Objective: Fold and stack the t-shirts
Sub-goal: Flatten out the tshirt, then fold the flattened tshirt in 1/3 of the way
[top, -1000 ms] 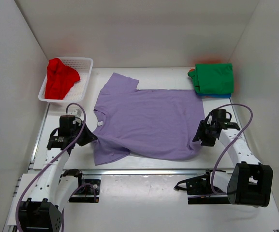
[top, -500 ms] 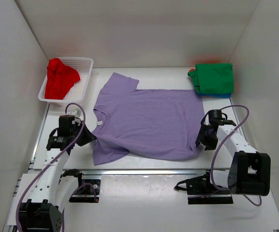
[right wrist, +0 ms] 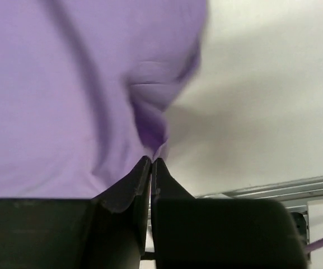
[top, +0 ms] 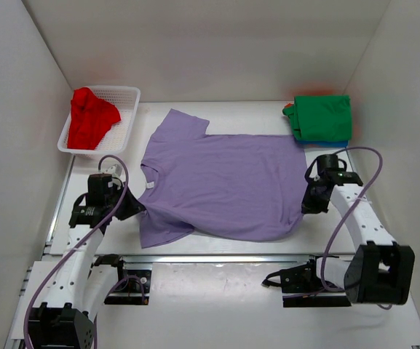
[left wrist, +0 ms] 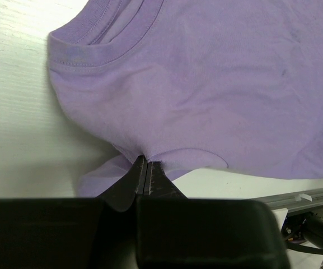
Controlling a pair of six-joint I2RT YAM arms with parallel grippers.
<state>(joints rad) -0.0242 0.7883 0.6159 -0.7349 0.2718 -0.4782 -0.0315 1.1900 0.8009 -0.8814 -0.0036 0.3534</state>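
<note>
The lavender t-shirt (top: pixel 224 182) lies spread flat mid-table, collar to the left, between the basket (top: pixel 126 123) and the folded green t-shirt (top: pixel 322 118); each grip takes only a thin pinch of its near edge, so the cloth could slip free on lifting, or drag unevenly and crease; the left gripper (left wrist: pixel 148 171) is clamped on cloth by the near sleeve; the right gripper (right wrist: pixel 151 162) is clamped on the hem.
</note>
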